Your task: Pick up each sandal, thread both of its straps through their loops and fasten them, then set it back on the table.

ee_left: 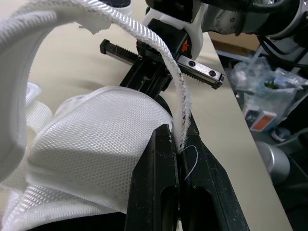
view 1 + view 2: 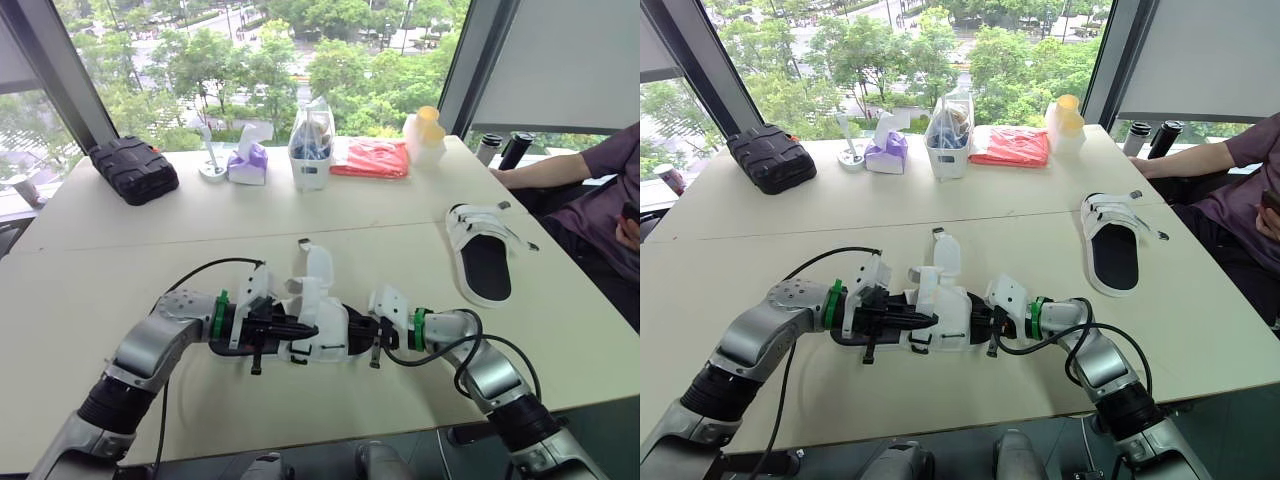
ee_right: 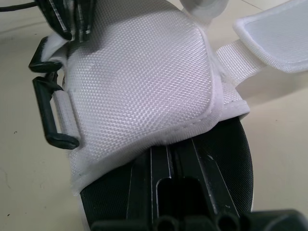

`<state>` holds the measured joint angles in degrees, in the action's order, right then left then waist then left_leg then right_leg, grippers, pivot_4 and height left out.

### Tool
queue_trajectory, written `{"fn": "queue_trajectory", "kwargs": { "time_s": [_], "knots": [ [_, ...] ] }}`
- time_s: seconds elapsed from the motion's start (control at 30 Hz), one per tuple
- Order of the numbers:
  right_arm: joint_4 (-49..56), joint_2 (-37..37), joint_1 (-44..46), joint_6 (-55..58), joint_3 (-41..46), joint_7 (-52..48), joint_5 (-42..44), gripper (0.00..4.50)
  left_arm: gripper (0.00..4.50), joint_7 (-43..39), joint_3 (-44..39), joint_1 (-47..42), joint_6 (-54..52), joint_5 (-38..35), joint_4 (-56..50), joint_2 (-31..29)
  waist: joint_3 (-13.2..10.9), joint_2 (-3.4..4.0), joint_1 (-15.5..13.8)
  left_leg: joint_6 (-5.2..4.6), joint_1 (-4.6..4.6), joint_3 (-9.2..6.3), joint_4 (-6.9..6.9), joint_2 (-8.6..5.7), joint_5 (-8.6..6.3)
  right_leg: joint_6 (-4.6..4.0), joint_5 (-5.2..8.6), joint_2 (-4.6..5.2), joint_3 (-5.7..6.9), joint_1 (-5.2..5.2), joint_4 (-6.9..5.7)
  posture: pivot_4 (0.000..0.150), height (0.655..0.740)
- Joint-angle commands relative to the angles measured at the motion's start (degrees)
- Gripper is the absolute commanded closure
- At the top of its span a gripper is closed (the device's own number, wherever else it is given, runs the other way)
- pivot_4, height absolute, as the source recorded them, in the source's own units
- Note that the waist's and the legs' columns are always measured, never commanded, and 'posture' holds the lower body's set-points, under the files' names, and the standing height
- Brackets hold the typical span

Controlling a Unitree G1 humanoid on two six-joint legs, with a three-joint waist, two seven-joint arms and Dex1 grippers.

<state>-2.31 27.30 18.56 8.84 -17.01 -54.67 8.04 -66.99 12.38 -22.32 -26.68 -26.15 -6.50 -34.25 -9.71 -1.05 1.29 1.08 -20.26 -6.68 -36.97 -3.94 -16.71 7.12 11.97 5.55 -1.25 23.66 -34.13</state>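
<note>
In the frame's lower centre, the left gripper (image 1: 179,137) pinches the strap (image 1: 166,55) of the sandal (image 2: 325,330). The right gripper (image 3: 179,144) clamps that sandal's end.

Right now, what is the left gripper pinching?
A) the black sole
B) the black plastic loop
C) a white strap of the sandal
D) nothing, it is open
C: in the left wrist view the left gripper is shut on the white strap that arches up from the sandal.
</note>
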Motion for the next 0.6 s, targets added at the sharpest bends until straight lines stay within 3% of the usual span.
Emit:
{"fn": "queue_trajectory", "kwargs": {
  "time_s": [0.03, 0.1, 0.2, 0.3, 0.37, 0.5, 0.6],
  "knots": [
    [-4.62, -0.58, -1.07, 1.63, -2.26, 1.22, -3.24, 4.5, 4.48, -0.02, -2.04, -1.7, -1.46, -0.84, 0.97, -0.39, 0.0, 0.0, -0.08, 0.0, 0.0, 0.0, 0.0, 0.0, 0.0, 0.0, 0.0, 0.0, 0.0, 0.0, 0.0, 0.15, 0.74],
    [-4.8, -0.67, -1.0, 1.53, -2.22, 1.24, -3.27, 4.5, 4.48, -1.23, -2.05, -1.1, -3.1, -2.27, -0.81, -1.17, 0.0, 0.0, 0.05, 0.0, 0.01, 0.0, 0.0, 0.0, 0.0, -0.01, -0.01, 0.0, 0.01, 0.0, 0.0, 0.15, 0.74],
    [-4.86, -0.73, -1.05, 1.48, -2.25, 1.23, -3.34, 4.5, 3.67, -1.24, -2.89, -0.77, -5.01, -3.81, -2.03, -1.86, -0.01, 0.0, 0.14, 0.0, -0.01, 0.0, 0.01, 0.02, 0.0, -0.01, -0.01, -0.02, 0.01, 0.03, -0.01, 0.15, 0.74],
    [-4.79, -0.76, -1.12, 1.57, -2.3, 1.23, -3.33, 4.5, 2.15, 0.8, -5.47, -0.83, -7.43, -5.39, -2.87, -2.43, -0.01, 0.0, 0.12, 0.0, -0.01, 0.0, 0.01, 0.02, 0.0, -0.01, -0.01, -0.02, 0.01, 0.03, 0.0, 0.15, 0.74],
    [-4.65, -0.73, -1.25, 1.68, -2.29, 1.23, -3.28, 4.5, 1.18, 3.35, -10.48, -0.34, -12.57, -10.24, -5.39, -3.33, -0.02, -0.01, 0.21, 0.0, -0.01, -0.01, 0.01, 0.02, 0.0, -0.01, -0.01, -0.02, 0.01, 0.03, 0.0, 0.15, 0.74],
    [-5.06, -0.55, -1.39, 1.47, -2.36, 0.85, -3.38, 4.5, 1.18, 4.63, -17.45, 5.41, -21.97, -19.37, -13.76, -7.81, -0.04, 0.02, 1.06, 0.0, -0.08, -0.03, 0.04, 0.05, 0.0, 0.0, -0.01, -0.04, 0.02, 0.12, -0.01, 0.15, 0.74],
    [-5.76, -0.56, -1.1, 1.16, -2.59, 0.44, -3.41, 4.5, 1.18, 3.51, -19.17, 13.41, -24.29, -21.06, -20.32, -13.36, -0.04, 0.04, 1.3, 0.06, -0.07, 0.03, 0.16, 0.04, -0.04, -0.01, -0.01, -0.01, -0.01, 0.2, 0.0, 0.15, 0.74]
  ]
}}
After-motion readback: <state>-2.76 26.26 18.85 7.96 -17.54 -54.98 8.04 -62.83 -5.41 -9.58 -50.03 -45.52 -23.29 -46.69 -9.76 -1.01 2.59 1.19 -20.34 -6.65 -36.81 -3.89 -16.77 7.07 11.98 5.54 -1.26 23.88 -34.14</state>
